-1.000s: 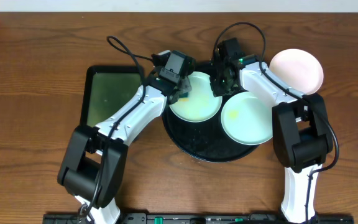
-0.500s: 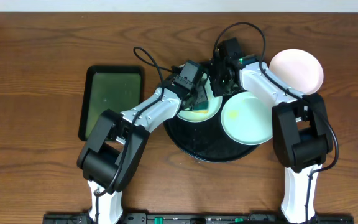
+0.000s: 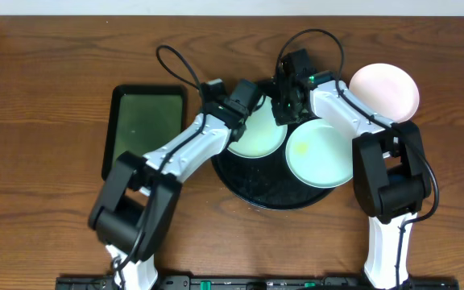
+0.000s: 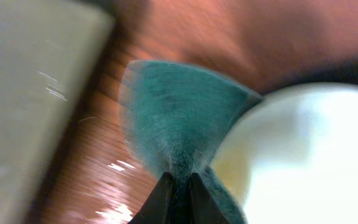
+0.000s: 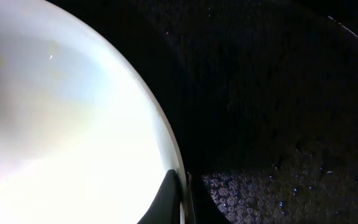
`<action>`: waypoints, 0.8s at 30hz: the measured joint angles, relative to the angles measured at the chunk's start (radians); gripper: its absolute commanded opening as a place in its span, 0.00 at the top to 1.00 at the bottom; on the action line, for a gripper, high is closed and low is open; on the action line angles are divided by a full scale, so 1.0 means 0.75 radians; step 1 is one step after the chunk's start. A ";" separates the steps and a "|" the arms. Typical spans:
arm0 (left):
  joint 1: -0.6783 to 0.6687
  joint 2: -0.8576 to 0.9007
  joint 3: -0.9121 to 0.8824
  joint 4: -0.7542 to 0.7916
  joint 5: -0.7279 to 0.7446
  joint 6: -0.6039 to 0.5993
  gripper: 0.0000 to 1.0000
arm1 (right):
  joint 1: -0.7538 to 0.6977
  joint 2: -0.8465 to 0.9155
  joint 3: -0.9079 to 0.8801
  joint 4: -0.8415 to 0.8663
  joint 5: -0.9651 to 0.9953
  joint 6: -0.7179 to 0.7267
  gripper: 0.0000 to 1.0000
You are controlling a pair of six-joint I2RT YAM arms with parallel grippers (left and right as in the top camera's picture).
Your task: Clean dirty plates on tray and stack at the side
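Observation:
The round black tray (image 3: 272, 189) holds a pale green plate (image 3: 258, 135) at its upper left and a mint-blue plate (image 3: 322, 153) at its right. A white-pinkish plate (image 3: 387, 90) lies on the table to the right of the tray. My left gripper (image 3: 234, 121) is shut on a green scouring pad (image 4: 179, 118) at the left edge of the pale green plate (image 4: 303, 155). My right gripper (image 3: 283, 113) is shut on the rim of the pale green plate (image 5: 73, 124), over the speckled tray (image 5: 278, 93).
A rectangular black-rimmed green tray (image 3: 142, 129) lies on the wooden table (image 3: 39, 121) left of the round tray. Both arms reach over the round tray's far half. Cables loop over the table behind the arms.
My left gripper swept the pad right across the pale green plate and has moved back to its left edge. My right gripper has stayed on the plate's rim.

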 measured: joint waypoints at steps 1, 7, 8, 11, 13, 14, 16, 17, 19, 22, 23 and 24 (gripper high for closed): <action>0.013 -0.027 -0.005 -0.010 -0.035 0.009 0.93 | 0.000 0.000 0.000 0.001 0.001 0.001 0.99; 0.098 -0.203 -0.009 -0.027 -0.003 0.055 0.93 | 0.000 -0.019 0.002 0.004 0.006 -0.037 0.99; 0.115 -0.227 -0.009 -0.031 0.030 0.061 0.93 | 0.001 -0.032 0.004 0.004 0.013 -0.055 0.99; 0.215 -0.298 -0.009 -0.040 0.197 0.087 0.93 | 0.003 -0.104 0.018 0.003 0.086 -0.127 0.99; 0.314 -0.319 -0.008 -0.065 0.311 0.103 0.93 | 0.015 -0.181 0.021 0.004 0.190 -0.190 0.99; 0.374 -0.321 -0.009 -0.093 0.368 0.110 0.93 | 0.033 -0.235 0.023 0.006 0.263 -0.233 0.99; 0.478 -0.319 -0.010 -0.165 0.451 0.120 0.93 | 0.081 -0.323 0.036 0.020 0.404 -0.323 0.99; 0.525 -0.319 -0.012 -0.199 0.476 0.125 0.93 | 0.105 -0.358 0.041 0.035 0.467 -0.368 0.99; 0.608 -0.319 -0.014 -0.258 0.511 0.135 0.93 | 0.180 -0.438 0.055 0.091 0.639 -0.491 0.99; 0.693 -0.319 -0.015 -0.314 0.544 0.160 0.93 | 0.285 -0.507 0.064 0.179 0.860 -0.661 0.99; 0.710 -0.319 -0.015 -0.326 0.555 0.171 0.93 | 0.310 -0.516 0.066 0.199 0.908 -0.710 0.99; 0.723 -0.319 -0.015 -0.336 0.563 0.180 0.92 | 0.340 -0.523 0.066 0.234 0.977 -0.783 0.99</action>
